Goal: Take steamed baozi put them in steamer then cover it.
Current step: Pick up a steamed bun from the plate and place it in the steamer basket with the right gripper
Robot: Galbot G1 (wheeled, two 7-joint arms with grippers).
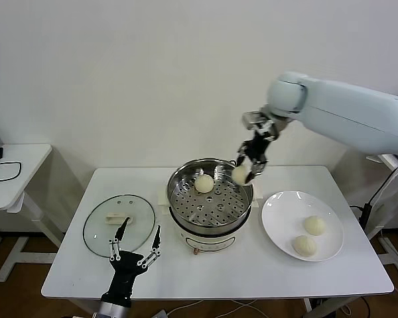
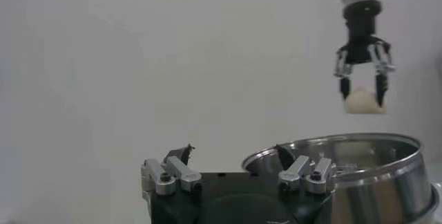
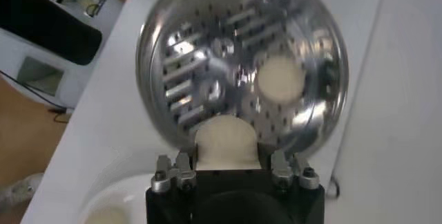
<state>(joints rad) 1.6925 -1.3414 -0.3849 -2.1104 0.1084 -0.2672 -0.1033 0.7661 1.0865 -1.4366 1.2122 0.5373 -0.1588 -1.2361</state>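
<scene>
On the left of the white tabletop (image 1: 73, 278) lies the round glass lid (image 1: 119, 224), flat, with its white handle on top. My left hand (image 1: 134, 244) waits just in front of it, near the tabletop's front edge, fingers spread wide and holding nothing.

In the middle stands the steamer (image 1: 210, 199), a shiny steel basket with a holed floor on its white pot base. One bun in the steamer (image 1: 204, 183) sits on that floor, toward the back.

Above the steamer's right rim hangs my right hand (image 1: 243, 173), closed around a bun (image 1: 239, 174) that is in the air, clear of the basket. From my right wrist I see this bun between my fingers, with the steamer's floor and the other bun below it.

To the right of the steamer lies the white plate (image 1: 278, 207), with two buns on it: one farther back (image 1: 314, 225) and one nearer the front (image 1: 304, 246), close together.
</scene>
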